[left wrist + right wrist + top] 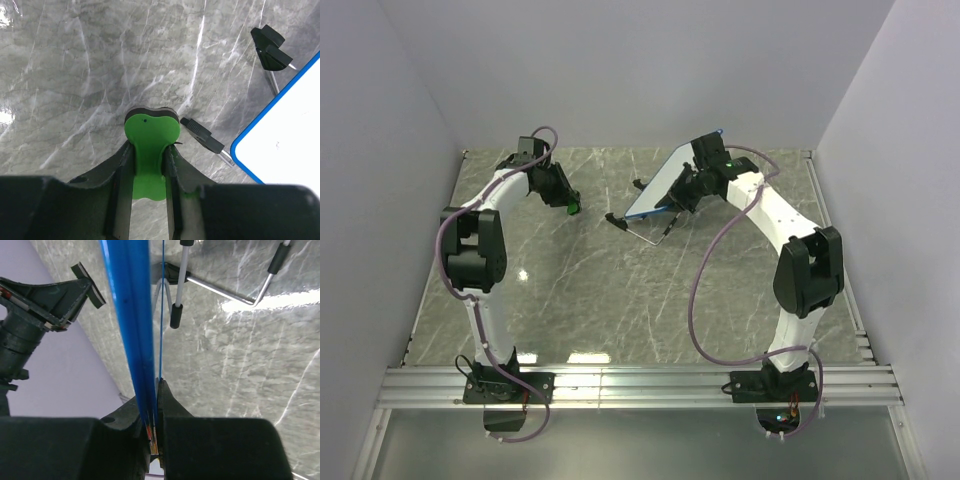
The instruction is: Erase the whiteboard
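Whiteboard [660, 183] x1 clamped in R gripper [156, 390] | eraser [152, 127] x1 clamped in L gripper [149, 152] | feet [202, 135] x2, maybe more

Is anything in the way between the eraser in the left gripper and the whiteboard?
Nothing separate: between the green eraser and the whiteboard there is only bare table and the board's own black stand foot, low near its rim.
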Action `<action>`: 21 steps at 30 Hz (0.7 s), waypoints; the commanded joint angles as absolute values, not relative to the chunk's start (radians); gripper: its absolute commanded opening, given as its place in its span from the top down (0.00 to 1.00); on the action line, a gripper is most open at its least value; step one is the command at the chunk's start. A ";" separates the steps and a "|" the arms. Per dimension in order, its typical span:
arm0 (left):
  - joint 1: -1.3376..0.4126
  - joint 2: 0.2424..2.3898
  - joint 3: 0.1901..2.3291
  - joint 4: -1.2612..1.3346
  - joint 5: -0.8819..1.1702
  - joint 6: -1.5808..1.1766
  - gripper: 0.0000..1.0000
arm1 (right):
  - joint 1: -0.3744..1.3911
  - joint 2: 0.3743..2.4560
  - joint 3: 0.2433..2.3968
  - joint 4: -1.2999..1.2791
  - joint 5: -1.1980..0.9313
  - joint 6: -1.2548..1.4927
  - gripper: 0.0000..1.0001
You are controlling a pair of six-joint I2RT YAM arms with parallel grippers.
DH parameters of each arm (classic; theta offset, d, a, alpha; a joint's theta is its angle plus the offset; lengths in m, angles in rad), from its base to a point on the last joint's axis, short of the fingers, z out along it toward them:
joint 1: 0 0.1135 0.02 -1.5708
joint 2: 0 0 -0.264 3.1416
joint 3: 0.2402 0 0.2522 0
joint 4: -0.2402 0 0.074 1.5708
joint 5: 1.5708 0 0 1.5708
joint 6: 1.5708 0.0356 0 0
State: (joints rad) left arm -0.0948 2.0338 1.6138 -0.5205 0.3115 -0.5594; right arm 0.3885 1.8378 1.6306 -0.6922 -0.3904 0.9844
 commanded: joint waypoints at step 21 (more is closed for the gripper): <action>-0.095 1.963 1.592 -0.491 0.322 -0.529 1.00 | 0.489 1.835 1.585 -0.604 -0.425 1.078 1.00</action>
